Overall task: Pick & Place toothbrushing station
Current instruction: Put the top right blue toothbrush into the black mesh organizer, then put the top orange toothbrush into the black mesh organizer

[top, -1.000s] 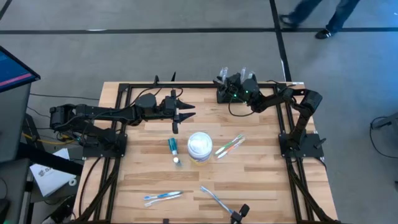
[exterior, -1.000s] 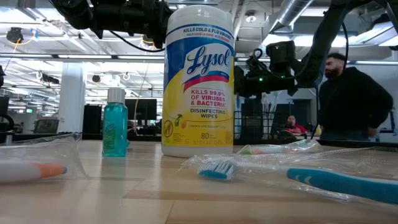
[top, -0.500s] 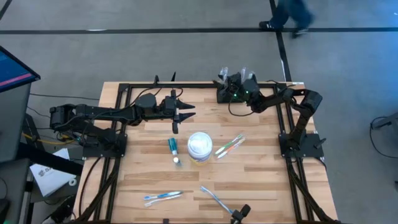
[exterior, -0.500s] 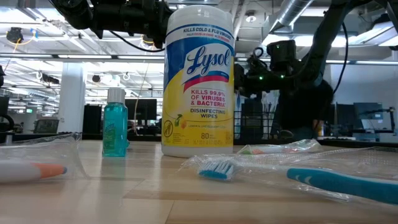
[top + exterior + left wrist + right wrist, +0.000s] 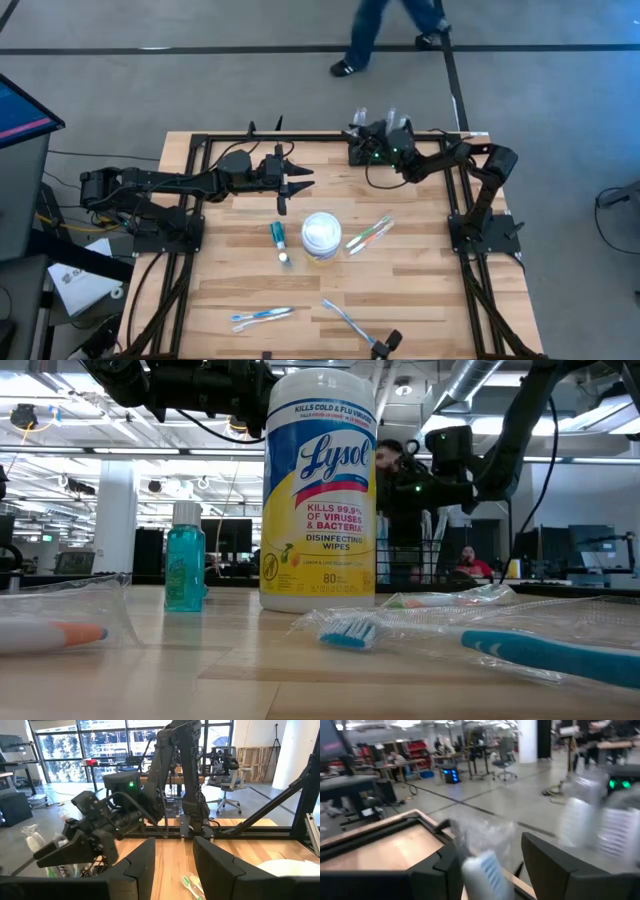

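Black rack (image 5: 360, 152), right gripper (image 5: 352, 131) beside

White tub (image 5: 321, 236) with a yellowish base, its label (image 5: 320, 510) blue, yellow and red. Teal bottle (image 5: 185, 568) beside it, clear-capped. Pale wood table (image 5: 420, 270), black arms, blue-and-white toothbrush (image 5: 350, 632) in clear wrap

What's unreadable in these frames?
- Toothbrushing station: high view, right gripper covers it; contact unclear.
- Right wrist view: wrapped toothbrush between the fingers is motion-blurred; grip unclear.
- Low view: Lysol wipes tub blocks the table's middle.
- Bottom-edge black tool: high view, cut off.
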Controlling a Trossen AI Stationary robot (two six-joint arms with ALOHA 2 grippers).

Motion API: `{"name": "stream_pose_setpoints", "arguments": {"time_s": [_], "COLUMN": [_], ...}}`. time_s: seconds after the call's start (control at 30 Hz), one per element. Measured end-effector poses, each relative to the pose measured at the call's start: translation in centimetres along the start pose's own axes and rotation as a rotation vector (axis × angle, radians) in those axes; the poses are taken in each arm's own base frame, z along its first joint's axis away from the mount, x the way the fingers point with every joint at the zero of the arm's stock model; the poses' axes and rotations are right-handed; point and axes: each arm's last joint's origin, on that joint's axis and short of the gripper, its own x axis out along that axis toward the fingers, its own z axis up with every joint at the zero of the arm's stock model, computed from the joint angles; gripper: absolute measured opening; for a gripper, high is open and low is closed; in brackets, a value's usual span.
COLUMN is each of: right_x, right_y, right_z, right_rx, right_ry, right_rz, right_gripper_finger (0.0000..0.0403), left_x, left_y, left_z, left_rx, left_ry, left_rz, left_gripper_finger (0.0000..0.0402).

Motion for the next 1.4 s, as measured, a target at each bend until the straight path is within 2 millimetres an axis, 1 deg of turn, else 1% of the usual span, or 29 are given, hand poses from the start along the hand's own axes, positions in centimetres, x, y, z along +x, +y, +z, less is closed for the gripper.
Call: {"name": "stream_pose_setpoints", "arguments": {"time_s": [0.13, 0.27, 0.4, 0.6, 0.8, 1.03, 1.17, 1.33, 1.4], "right_x": [0.0, -0.2, -0.8, -2.3, -4.2, -6.9, -8.5, -10.7, -11.6], "right_y": [0.0, -0.4, -0.2, 1.0, 2.6, 4.3, 5.4, 7.0, 7.8], "right_z": [0.5, 1.6, 3.5, 6.3, 7.7, 7.9, 7.7, 6.7, 6.1], "right_rx": [-0.004, -0.003, -0.003, -0.069, -0.131, -0.17, -0.209, -0.273, -0.309], "right_ry": [-0.037, -0.071, -0.116, -0.109, 0.011, 0.216, 0.332, 0.497, 0.573], "right_rz": [0.004, -0.013, -0.007, 0.013, 0.05, 0.104, 0.151, 0.232, 0.297], "right_gripper_finger": [0.0171, 0.0173, 0.0172, 0.0166, 0.0164, 0.0161, 0.0156, 0.0148, 0.0144], "left_x": [0.0, 0.0, 0.0, 0.0, 0.0, 0.0, 0.0, 0.0, 0.0], "left_y": [0.0, 0.0, 0.0, 0.0, 0.0, 0.0, 0.0, 0.0, 0.0], "left_z": [0.0, 0.0, 0.0, 0.0, 0.0, 0.0, 0.0, 0.0, 0.0], "left_rx": [0.0, 0.0, 0.0, 0.0, 0.0, 0.0, -0.001, -0.003, -0.003], "left_ry": [0.0, 0.0, 0.0, 0.0, 0.0, 0.0, 0.0, 0.0, 0.0], "left_rz": [0.0, 0.0, 0.0, 0.0, 0.0, 0.0, 0.0, 0.001, 0.0], "left_gripper_finger": [0.0127, 0.0127, 0.0127, 0.0127, 0.0127, 0.0127, 0.0127, 0.0127, 0.0127]}}
